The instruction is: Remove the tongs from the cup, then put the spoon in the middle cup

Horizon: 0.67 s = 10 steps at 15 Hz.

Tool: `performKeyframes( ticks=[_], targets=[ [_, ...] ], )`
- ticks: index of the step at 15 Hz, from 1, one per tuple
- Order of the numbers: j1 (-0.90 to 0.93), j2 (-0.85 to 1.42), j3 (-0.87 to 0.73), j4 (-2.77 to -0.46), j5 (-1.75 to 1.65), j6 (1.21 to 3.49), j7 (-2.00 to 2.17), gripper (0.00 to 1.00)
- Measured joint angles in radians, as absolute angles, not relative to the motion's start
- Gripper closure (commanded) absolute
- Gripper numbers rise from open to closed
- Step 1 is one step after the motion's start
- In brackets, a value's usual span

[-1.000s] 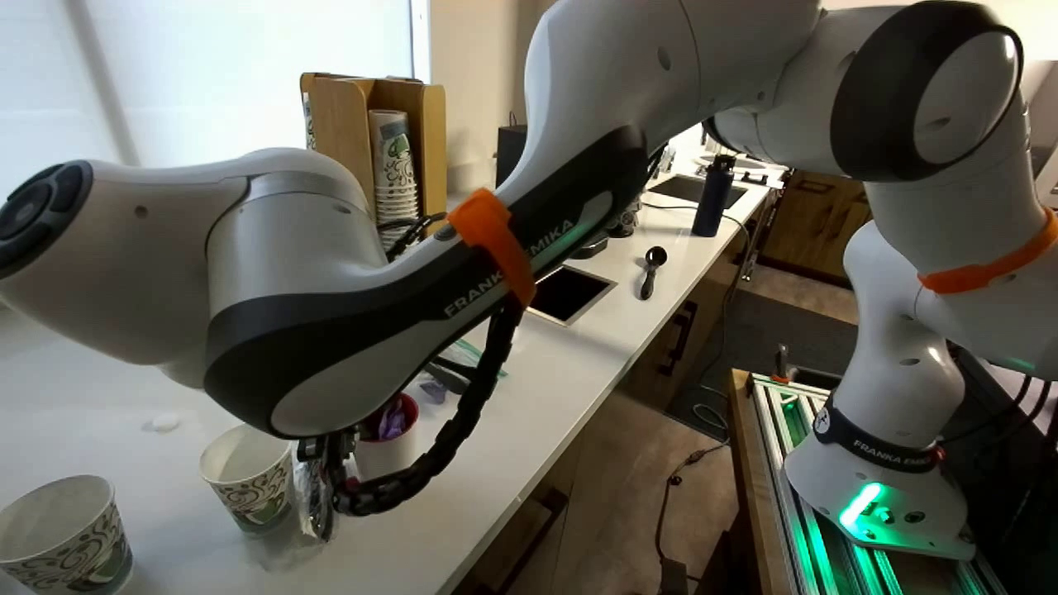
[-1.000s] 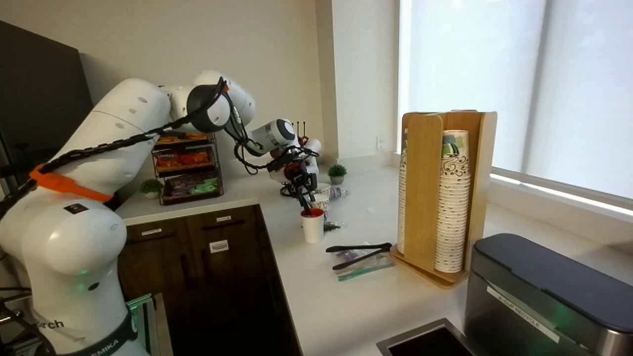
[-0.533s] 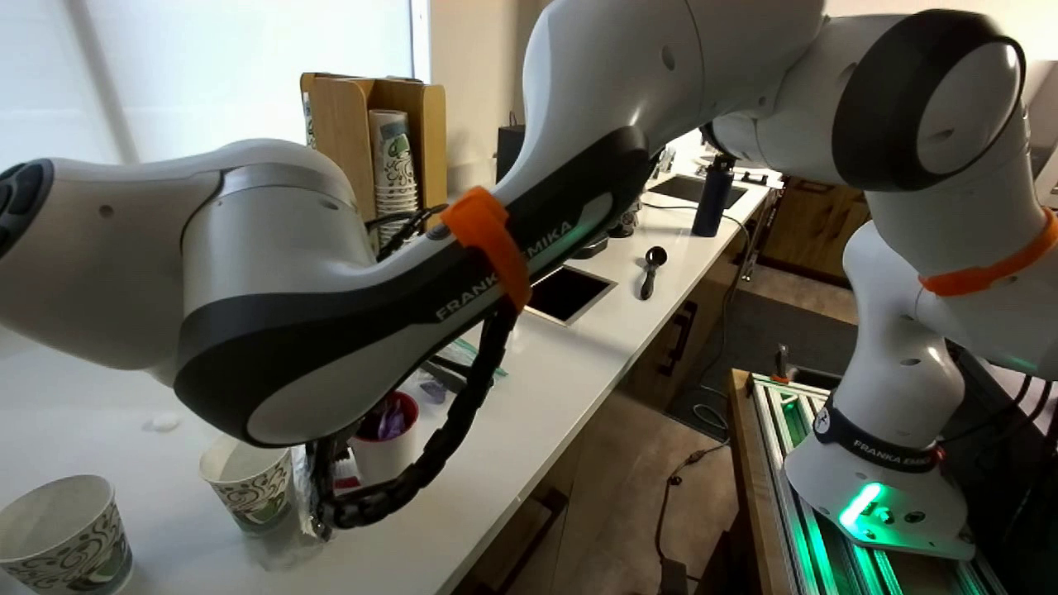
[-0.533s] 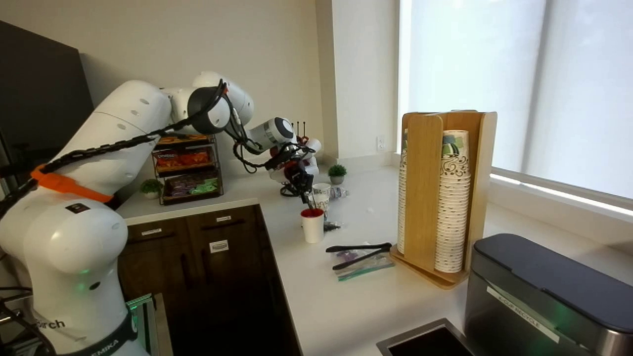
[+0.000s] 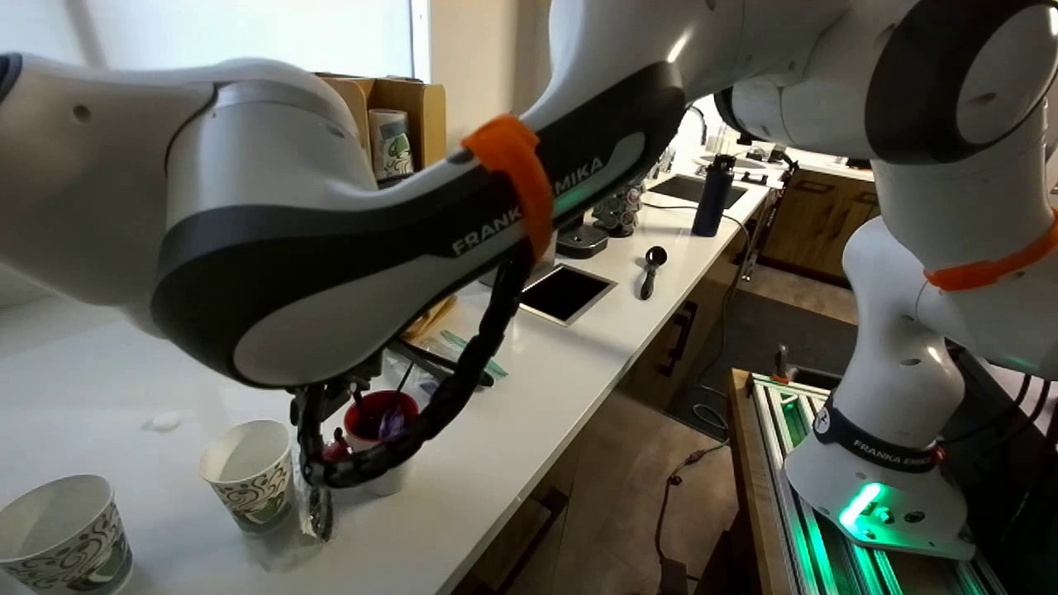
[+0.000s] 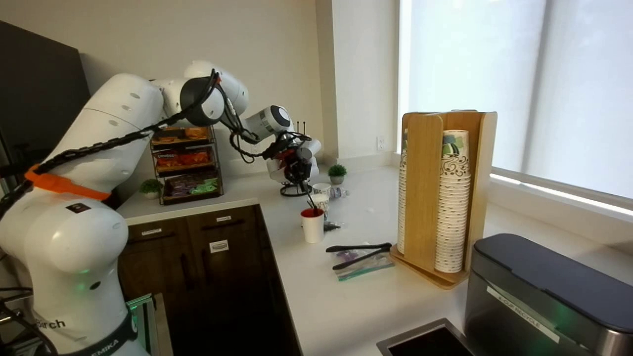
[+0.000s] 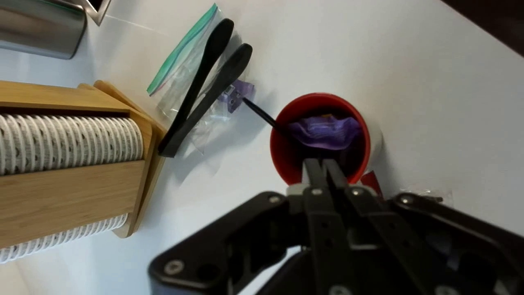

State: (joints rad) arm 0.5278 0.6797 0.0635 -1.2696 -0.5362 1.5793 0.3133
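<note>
We see the fingers (image 7: 314,174) clenched near the round, red-lined white cup (image 7: 279,151); slim matte black tongs (image 7: 219,84) lie across a crinkled clear plastic bag (image 7: 182,80).

The tongs (image 7: 222,80) look like dull, smooth plastic, the zip bag (image 7: 185,73) like crinkly, shiny plastic. The middle cup (image 5: 252,492) looks like paper, the rack (image 7: 69,188) like smooth wood, the bin (image 7: 41,29) like shiny metal.
</note>
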Motion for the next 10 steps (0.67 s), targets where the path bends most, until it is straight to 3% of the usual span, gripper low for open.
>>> performKeyframes(
  ticks=[10],
  targets=[
    [0.45, 0.321, 0.083, -1.596, -0.52, 1.816, 0.411, 0.99]
  ],
)
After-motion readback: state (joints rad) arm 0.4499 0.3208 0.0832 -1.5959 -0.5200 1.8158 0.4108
